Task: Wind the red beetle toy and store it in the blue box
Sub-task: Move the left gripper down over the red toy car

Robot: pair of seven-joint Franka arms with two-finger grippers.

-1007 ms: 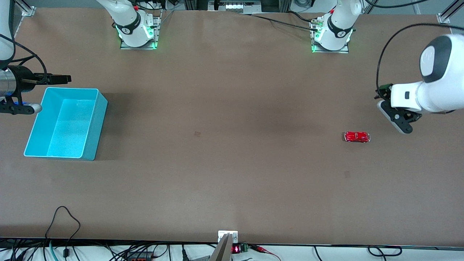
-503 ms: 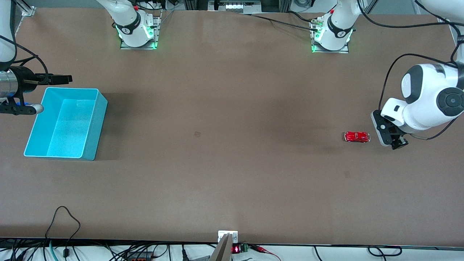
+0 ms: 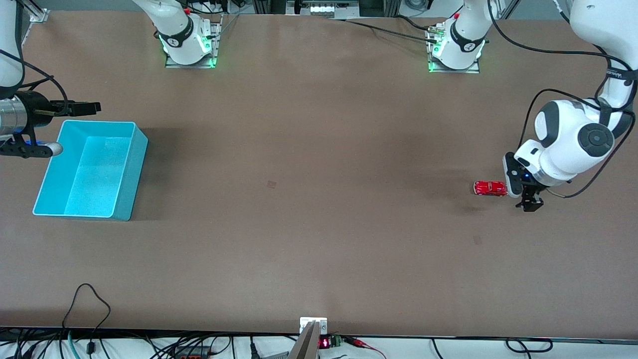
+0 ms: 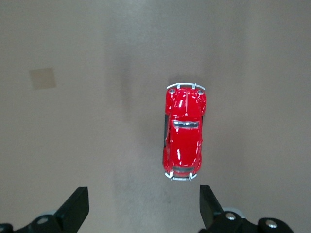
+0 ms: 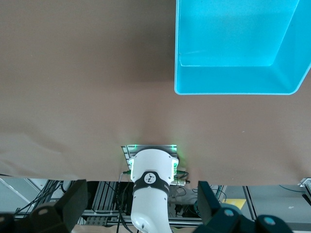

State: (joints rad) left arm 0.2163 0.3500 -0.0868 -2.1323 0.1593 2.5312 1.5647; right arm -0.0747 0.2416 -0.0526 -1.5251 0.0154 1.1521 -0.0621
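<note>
One red beetle toy (image 3: 490, 188) sits at the front view's middle right on the bare table (image 3: 309, 199), just beside the left gripper (image 3: 523, 192), whose fingers stand released around nothing. One blue box (image 3: 90, 169) lies at middle left. The right gripper (image 3: 82, 107) waits near its upper corner, released.

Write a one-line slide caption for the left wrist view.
Open left gripper hovers over the table beside the red toy car, not touching it.
</note>
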